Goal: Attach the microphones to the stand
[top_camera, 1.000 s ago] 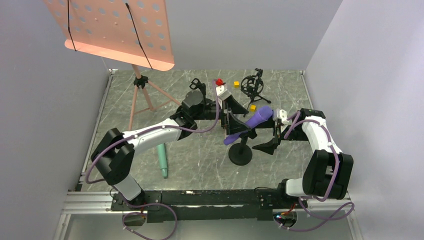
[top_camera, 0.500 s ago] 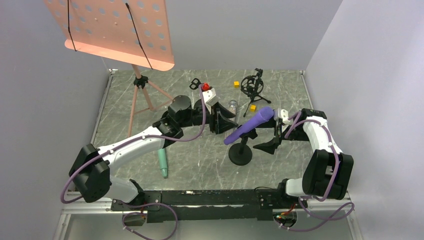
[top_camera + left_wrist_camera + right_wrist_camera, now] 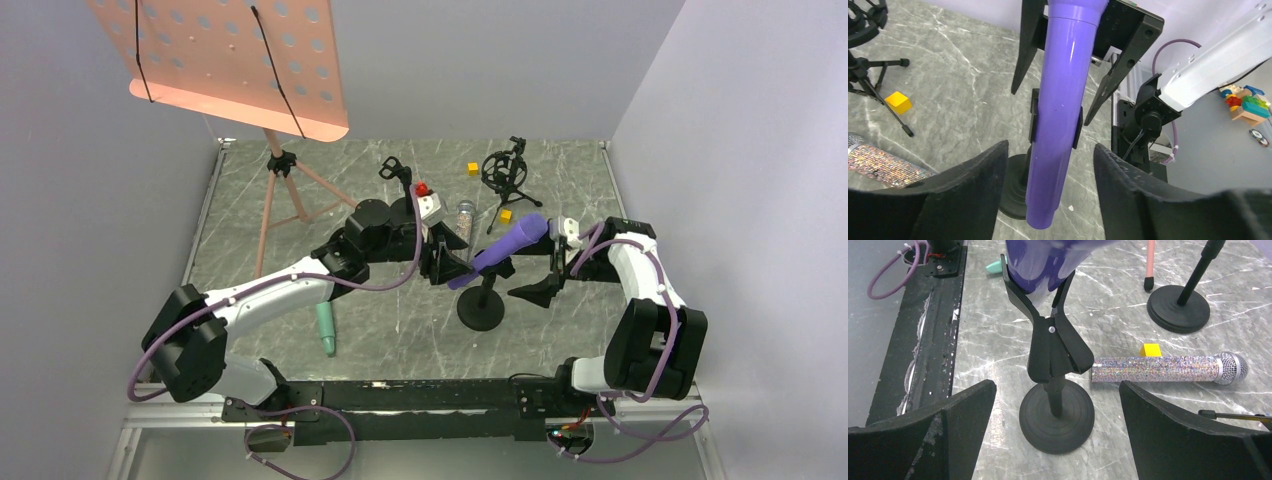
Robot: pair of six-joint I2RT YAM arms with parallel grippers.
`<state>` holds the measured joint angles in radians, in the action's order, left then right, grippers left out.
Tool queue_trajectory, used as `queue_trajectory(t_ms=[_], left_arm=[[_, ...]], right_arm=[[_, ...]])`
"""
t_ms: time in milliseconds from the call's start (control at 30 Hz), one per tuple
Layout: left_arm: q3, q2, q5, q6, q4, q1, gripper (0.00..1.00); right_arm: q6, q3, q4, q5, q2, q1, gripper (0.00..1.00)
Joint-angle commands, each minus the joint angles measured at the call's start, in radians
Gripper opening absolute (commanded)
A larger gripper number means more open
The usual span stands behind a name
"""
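Risk: your left gripper (image 3: 1048, 150), wide open, empty, straddles purple mic (image 3: 1060, 100); bump could tip stand (image 3: 1053, 350). Right gripper (image 3: 1056, 386) open, empty too.

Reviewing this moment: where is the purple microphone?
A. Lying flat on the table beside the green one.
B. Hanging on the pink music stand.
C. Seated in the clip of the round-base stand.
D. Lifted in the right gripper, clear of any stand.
C: the purple microphone rests tilted in the forked clip on top of the round-base stand.
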<state>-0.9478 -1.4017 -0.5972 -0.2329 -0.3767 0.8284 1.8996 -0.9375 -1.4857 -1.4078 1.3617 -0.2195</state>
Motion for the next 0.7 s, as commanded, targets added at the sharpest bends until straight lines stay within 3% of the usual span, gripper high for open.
queue_trajectory(t_ms=[0,100,300,667], left_arm=[[-0.005,-0.002,-0.078,0.035,-0.043,0.006,0.71],[-0.004,-0.007,-0.097,0.047,-0.026,0.01,0.74],[0.007,-0.014,-0.058,0.038,-0.008,0.01,0.67],[0.025,0.008,-0.08,0.115,0.043,0.018,0.69]], right_arm=[[0.018,-0.023,-0.013,-0.017,0.0,-0.015,1.0],[0.022,-0.02,-0.013,-0.022,-0.001,-0.016,1.0],[0.029,-0.014,-0.013,-0.035,0.002,-0.016,1.0],[0.055,-0.061,-0.014,-0.088,0.064,0.022,1.0]])
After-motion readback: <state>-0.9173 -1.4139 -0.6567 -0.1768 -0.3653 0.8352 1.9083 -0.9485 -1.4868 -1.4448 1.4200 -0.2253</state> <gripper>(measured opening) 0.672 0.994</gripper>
